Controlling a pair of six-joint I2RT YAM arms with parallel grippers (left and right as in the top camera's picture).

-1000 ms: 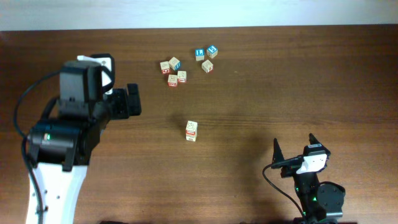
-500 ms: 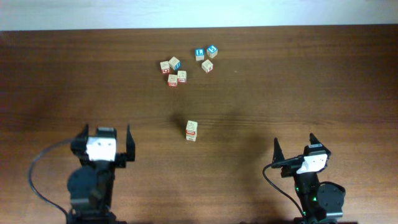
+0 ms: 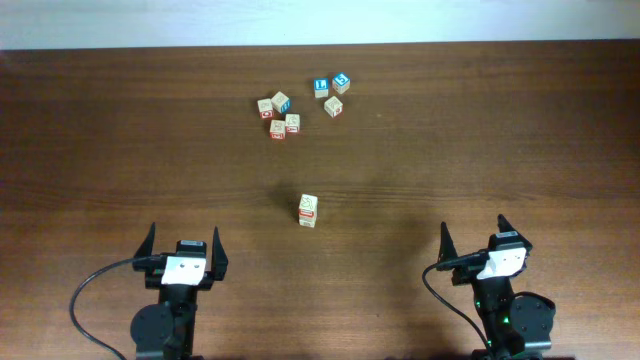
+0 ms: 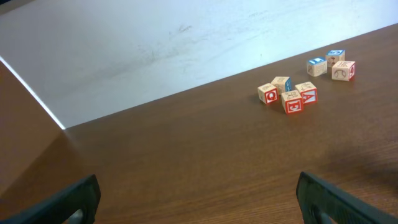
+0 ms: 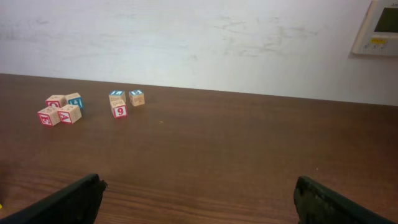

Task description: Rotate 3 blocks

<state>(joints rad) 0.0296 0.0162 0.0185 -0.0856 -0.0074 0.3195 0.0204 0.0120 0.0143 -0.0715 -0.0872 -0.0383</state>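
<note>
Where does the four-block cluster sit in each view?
Overhead: four-block cluster, upper middle, left of centre.
Left wrist: right of centre, upper half.
Right wrist: far left, mid-height.
Shared landmark: the three-block group with blue faces, just right of it in every view.

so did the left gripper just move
Yes: the left gripper retreated toward the near edge of the table, from beyond the two-block stack to nearer than it.

table (image 3: pixel 500 150): I'm seeing brown wood
far cubes (image 3: pixel 292 123): seven sitting in two clusters
stack of two cubes: sitting mid-table
</note>
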